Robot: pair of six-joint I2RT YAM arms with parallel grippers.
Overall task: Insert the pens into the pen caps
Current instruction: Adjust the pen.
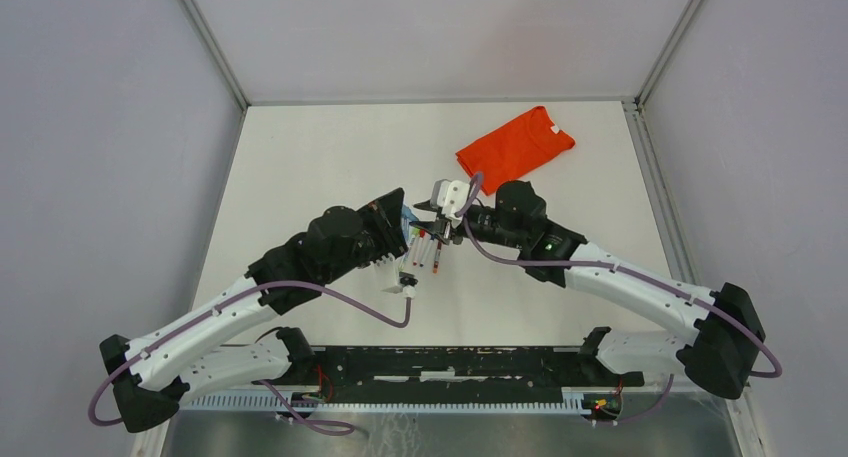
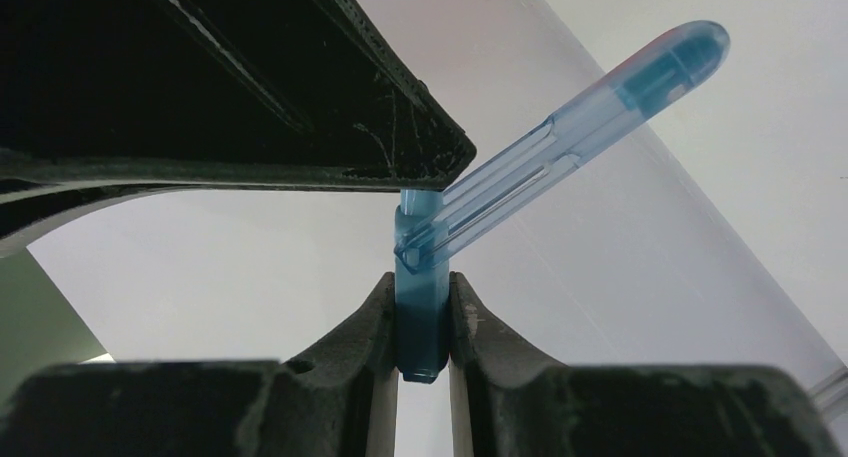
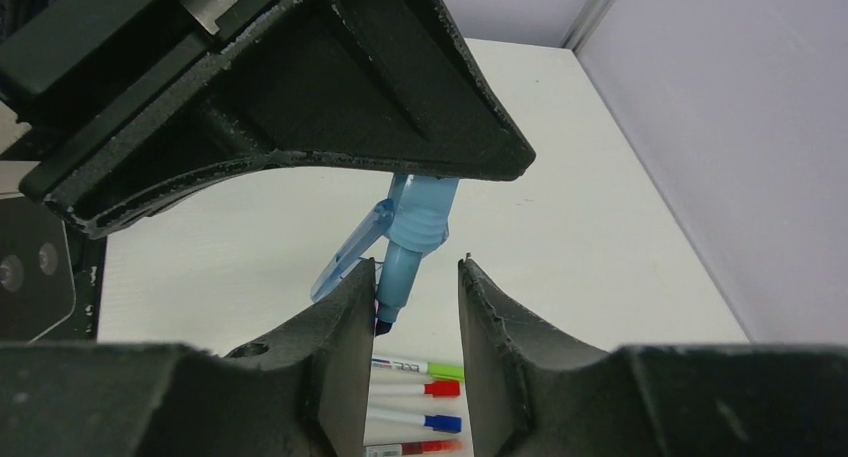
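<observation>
The left fingers (image 2: 375,322) were clamped on one end of a blue pen (image 2: 420,327) that carried a translucent blue clip (image 2: 600,107). They held it above the desk (image 1: 330,157), a little toward the arms' bases from the folded orange shirt (image 1: 515,147). The pen's dark nib end sat between the right fingers (image 3: 345,317), which stood apart, not pinching it. Four more pens (image 3: 415,389), tipped green, red, blue and red, lay side by side on the desk, farther from the shirt.
</observation>
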